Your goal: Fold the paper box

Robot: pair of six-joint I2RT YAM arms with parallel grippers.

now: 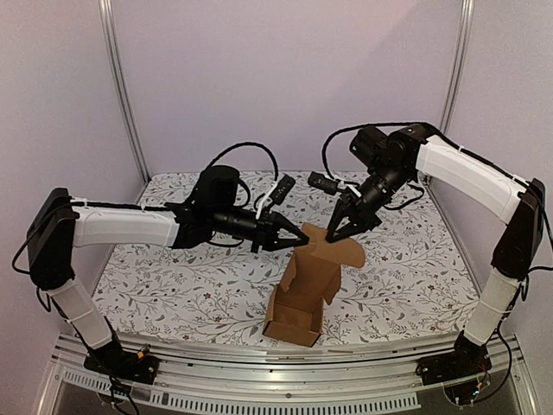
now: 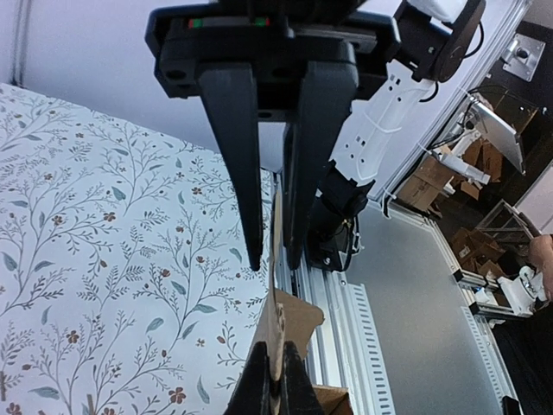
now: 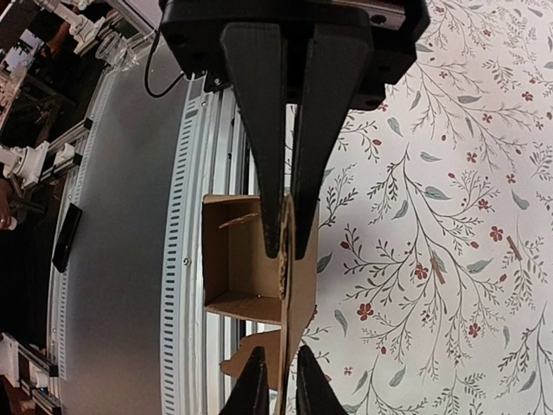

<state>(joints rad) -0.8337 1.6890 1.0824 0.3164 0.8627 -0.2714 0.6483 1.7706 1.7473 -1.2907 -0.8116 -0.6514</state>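
The paper box (image 1: 308,281) stands upright on the flowered bench (image 1: 164,277), near its front edge and between the two arms. The fold looks roughly half done. A small open tray with raised walls has taken shape at the bottom, but a tall panel rises above it with rounded flaps loose at the top, so closing and tucking are left. The left pincer (image 1: 296,239) is pressed together on the upper edge of that panel. The right pincer (image 3: 286,253) straddles the same edge just beside it, its fingers close on either side, though I cannot tell whether it truly grips. The cardboard is plain brown, and no brand, label or writing can be read.
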